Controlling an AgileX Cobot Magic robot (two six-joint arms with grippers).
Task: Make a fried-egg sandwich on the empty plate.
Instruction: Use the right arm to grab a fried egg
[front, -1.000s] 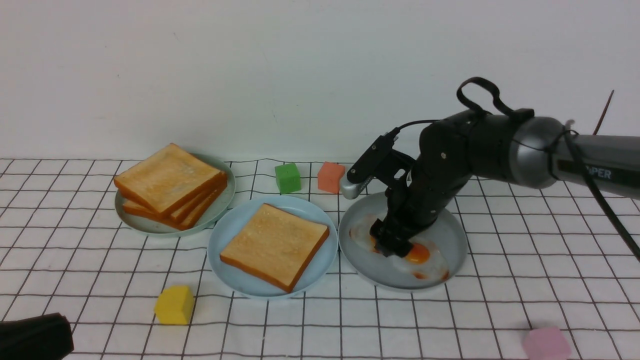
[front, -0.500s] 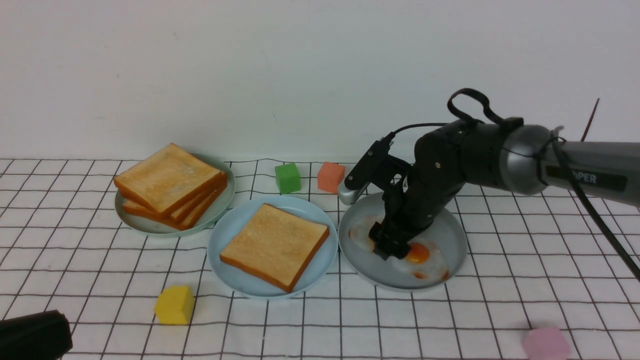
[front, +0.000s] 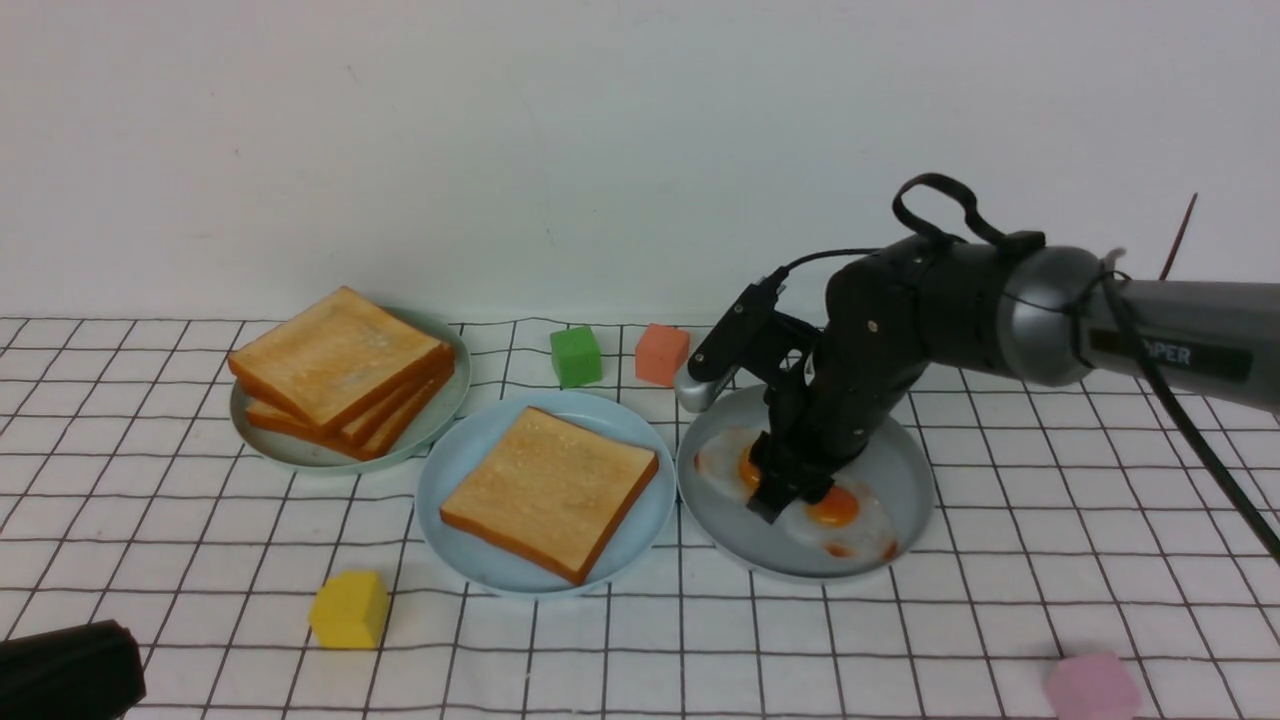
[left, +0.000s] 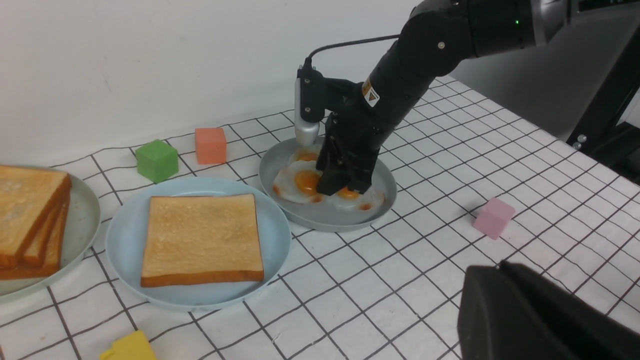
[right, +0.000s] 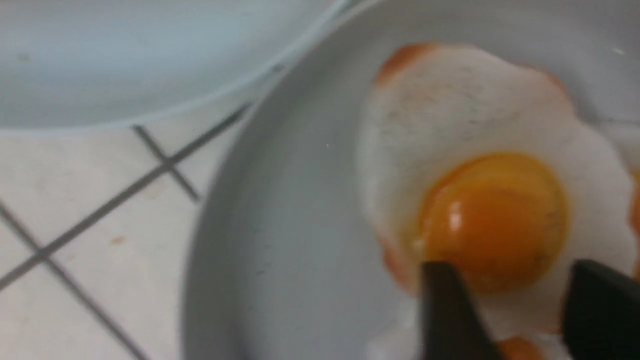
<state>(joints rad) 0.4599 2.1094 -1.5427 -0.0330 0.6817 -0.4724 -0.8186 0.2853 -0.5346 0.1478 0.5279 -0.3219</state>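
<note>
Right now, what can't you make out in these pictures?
- Right gripper: only blurred finger ends show at the right wrist view's edge; its own body hides them in the front view; grip on the fried egg unconfirmed.
- Egg count on the grey plate: the right arm covers part.
- Left gripper: fingertips outside the frame in front and left wrist views.

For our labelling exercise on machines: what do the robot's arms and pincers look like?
The right arm has a grey tubular forearm with partly hidden white lettering and a bulky black wrist bearing a yellow sticker and a silver camera. A black cable loops over it. Its pincer is black. Of the left arm, only a black bulk shows.
</note>
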